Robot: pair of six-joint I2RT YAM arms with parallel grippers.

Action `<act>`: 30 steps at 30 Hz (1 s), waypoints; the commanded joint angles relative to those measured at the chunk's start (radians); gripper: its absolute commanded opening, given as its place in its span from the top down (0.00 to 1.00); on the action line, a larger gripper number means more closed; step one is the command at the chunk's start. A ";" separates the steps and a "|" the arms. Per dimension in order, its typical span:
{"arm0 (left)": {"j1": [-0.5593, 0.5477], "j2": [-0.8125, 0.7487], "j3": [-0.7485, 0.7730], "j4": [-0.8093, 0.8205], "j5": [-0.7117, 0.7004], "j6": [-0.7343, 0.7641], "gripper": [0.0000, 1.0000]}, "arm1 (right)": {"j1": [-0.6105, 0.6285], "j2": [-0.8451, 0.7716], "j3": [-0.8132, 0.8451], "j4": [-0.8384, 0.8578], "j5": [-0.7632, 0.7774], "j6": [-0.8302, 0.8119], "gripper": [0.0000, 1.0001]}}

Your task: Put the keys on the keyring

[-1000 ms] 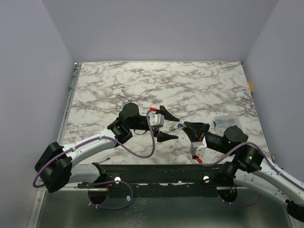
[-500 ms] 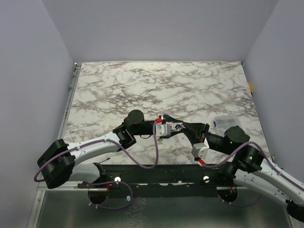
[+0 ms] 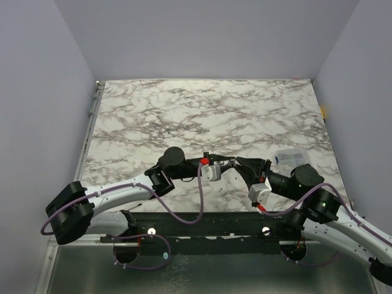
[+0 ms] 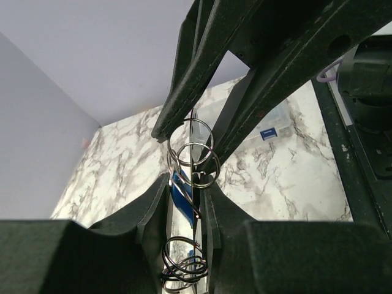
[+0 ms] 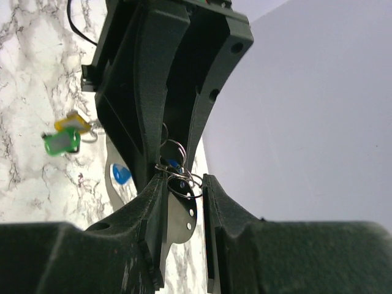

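Note:
Both grippers meet above the table's near middle. My right gripper [image 3: 240,163] [image 5: 184,180] is shut on the keyring [image 4: 195,144], a bunch of thin silver loops with a flat silvery tag [image 5: 180,217], held in the air. My left gripper [image 3: 222,164] [image 4: 187,184] faces it, jaws narrowed onto the blue key [image 4: 180,187], which hangs in that bunch. More loops [image 4: 184,266] dangle lower between the left pads. The green key [image 5: 61,142] and the yellow key [image 5: 72,122] hang together from the bunch. In the top view the arms hide the keys.
A small clear plastic box [image 3: 288,156] lies on the marble table [image 3: 184,110] to the right, just beyond the right arm. A black rail [image 3: 202,223] runs along the near edge. Lilac walls close in the left, right and back.
The left gripper moved right to the right gripper, and its jaws narrowed from wide open to close around the blue key. The right arm held still.

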 commanded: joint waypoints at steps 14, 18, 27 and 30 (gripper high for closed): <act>0.009 -0.114 -0.083 0.001 -0.276 0.208 1.00 | -0.001 -0.072 0.120 -0.274 0.015 0.455 0.35; 0.006 -0.128 -0.093 -0.034 -0.276 0.274 1.00 | -0.002 -0.038 0.153 -0.214 0.180 0.635 0.28; -0.007 -0.203 -0.129 -0.150 -0.407 0.466 1.00 | -0.075 0.606 0.510 -0.530 0.736 1.241 0.28; -0.006 -0.248 -0.146 -0.182 -0.429 0.507 1.00 | -0.233 0.681 0.494 -0.529 0.559 1.418 0.28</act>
